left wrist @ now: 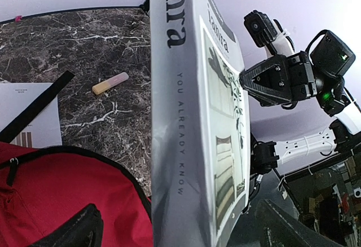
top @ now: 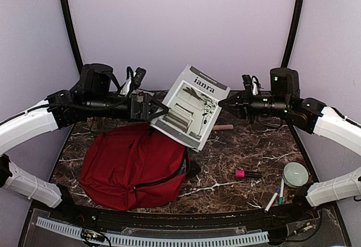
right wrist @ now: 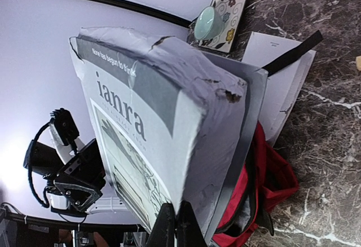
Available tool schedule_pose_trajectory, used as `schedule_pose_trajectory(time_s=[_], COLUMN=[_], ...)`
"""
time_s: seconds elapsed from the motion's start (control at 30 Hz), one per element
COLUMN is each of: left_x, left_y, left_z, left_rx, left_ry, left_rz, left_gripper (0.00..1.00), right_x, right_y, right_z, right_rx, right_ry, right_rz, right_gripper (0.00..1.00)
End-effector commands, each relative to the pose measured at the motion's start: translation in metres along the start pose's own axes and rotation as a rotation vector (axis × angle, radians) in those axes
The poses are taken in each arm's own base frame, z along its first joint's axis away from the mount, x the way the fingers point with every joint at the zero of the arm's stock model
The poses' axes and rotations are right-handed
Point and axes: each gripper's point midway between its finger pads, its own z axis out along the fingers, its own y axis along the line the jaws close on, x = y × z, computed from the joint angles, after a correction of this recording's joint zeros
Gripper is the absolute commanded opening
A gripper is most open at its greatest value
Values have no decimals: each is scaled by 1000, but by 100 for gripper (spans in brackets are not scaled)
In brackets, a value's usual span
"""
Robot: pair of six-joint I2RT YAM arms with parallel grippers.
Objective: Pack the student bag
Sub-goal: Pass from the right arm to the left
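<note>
Bag lies limp at near-left of desk, soft floppy fabric, likely light, best grabbed by zipper rim; right tool pinches magazine edge in air, left tool spread beside its other corner.

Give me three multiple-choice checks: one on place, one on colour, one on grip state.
1. Where is the pink highlighter? A) on the table, right of the student bag B) inside the bag C) in a gripper
2. What colour is the student bag? A) blue B) dark red C) grey
3. Which gripper holds the book? A) left gripper B) right gripper C) neither
Answers: 1 A, it lies on the marble beside the bag. 2 B, red fabric shows in every view. 3 B, it pinches the book's edge while the left jaws stand open.
</note>
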Motion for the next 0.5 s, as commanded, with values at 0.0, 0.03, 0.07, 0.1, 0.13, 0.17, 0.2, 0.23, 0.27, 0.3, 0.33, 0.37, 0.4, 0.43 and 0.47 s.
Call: schedule_pose_trajectory(time_s=[0.0,0.03,0.07,0.1,0.13,0.17,0.2,0.23,0.27,0.3,0.33,0.37,0.4,0.43,0.47], left_x=[4,4,5,6,4,4,1,1,1,2,1,1,1,1,1], left_y=[-7,-10,-15,-19,-24,-28,-32,-36,-37,-38,-38,-38,-38,-37,-38], left_z=[-5,-5,-6,-5,-6,-5,-5,-4,-4,-3,-3,-3,-4,-4,-6], left_rx=[49,72,101,129,161,186,212,232,242,246,246,244,243,241,241], left_ry=[-16,-18,-18,-18,-25,-25,-34,-29,-26,-22,-22,-22,-23,-23,-26], left_rz=[-23,-28,-31,-33,-36,-42,-43,-47,-49,-51,-52,-55,-55,-55,-53], left_gripper=[97,95,86,76,66,57,49,42,36,29,23,17,9,3,0], right_x=[-7,-6,-5,-3,-1,1,2,3,3,3,4,4,5,6,8], right_y=[58,59,61,61,63,63,64,63,62,62,61,60,58,57,53], right_z=[-2,-1,1,2,4,5,7,8,8,8,8,8,6,5,4], right_rx=[-188,-189,-191,-193,-197,-199,-200,-197,-195,-192,-190,-185,-179,-170,-159], right_ry=[-3,2,5,10,14,18,20,22,22,19,18,18,15,17,23], right_rz=[-47,-50,-50,-50,-50,-51,-52,-54,-57,-61,-67,-74,-83,-91,-103], right_gripper=[0,0,0,0,0,0,0,0,0,0,0,0,0,0,3])
